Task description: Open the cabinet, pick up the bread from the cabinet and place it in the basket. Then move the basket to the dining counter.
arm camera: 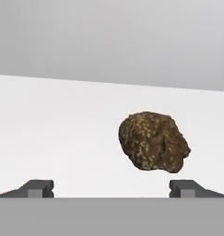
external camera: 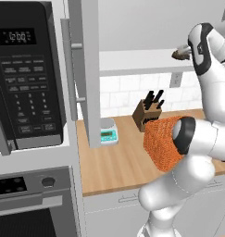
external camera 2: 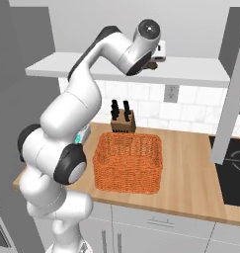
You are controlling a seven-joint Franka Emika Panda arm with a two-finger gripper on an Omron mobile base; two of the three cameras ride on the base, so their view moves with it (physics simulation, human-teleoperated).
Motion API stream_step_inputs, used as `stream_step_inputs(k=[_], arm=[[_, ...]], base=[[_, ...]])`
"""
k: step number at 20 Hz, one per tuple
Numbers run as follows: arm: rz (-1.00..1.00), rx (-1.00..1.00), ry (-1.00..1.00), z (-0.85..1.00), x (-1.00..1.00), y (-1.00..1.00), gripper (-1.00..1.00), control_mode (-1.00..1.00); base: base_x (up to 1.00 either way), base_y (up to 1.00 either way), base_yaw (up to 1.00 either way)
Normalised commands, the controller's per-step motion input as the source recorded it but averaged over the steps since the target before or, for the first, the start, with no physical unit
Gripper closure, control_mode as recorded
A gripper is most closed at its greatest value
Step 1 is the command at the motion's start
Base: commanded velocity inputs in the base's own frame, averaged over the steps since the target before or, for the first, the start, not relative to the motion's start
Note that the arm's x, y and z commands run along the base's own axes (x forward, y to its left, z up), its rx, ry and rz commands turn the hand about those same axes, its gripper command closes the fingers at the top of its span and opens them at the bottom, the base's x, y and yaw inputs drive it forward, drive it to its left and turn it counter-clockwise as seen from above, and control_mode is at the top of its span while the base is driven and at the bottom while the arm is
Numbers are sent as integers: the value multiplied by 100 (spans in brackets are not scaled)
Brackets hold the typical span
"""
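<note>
The cabinet stands open, its left door (external camera: 88, 69) swung out edge-on and its right door (external camera 2: 233, 84) swung out too. On the white inner shelf (external camera 2: 92, 66) lies the bread (arm camera: 154, 142), a dark brown lumpy roll, also seen as the bread (external camera: 179, 55) beside the arm's wrist and as the bread (external camera 2: 151, 64) under the hand. My gripper (arm camera: 112, 189) is open at shelf height. The roll lies just ahead of its fingertips (arm camera: 39, 188), nearer the right one, with nothing held. The orange wicker basket (external camera 2: 129, 160) sits on the wooden counter (external camera 2: 190, 173) below the shelf.
A knife block (external camera 2: 122, 121) stands behind the basket against the tiled wall. A small kitchen scale (external camera: 108, 133) sits by the left door. The black microwave (external camera: 26, 74) and an oven are at the left, and a dark cooktop (external camera 2: 235, 170) is at the right.
</note>
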Motion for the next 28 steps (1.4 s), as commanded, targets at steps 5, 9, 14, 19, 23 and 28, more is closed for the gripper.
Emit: stream_step_inputs(k=[5,9,14,19,23,28], arm=[[0,0,4,-3,35,-11,-100,-100],[0,2,7,0,20,-24,-100,-100],[0,0,7,0,21,-8,-100,-100],[0,0,2,-2,21,-8,-100,-100],[0,0,0,-26,2,0,-100,-100],[0,0,0,-31,13,4,-100,-100]], base=[[0,0,0],[0,0,0],[0,0,0],[0,0,0],[0,0,0],[0,0,0]])
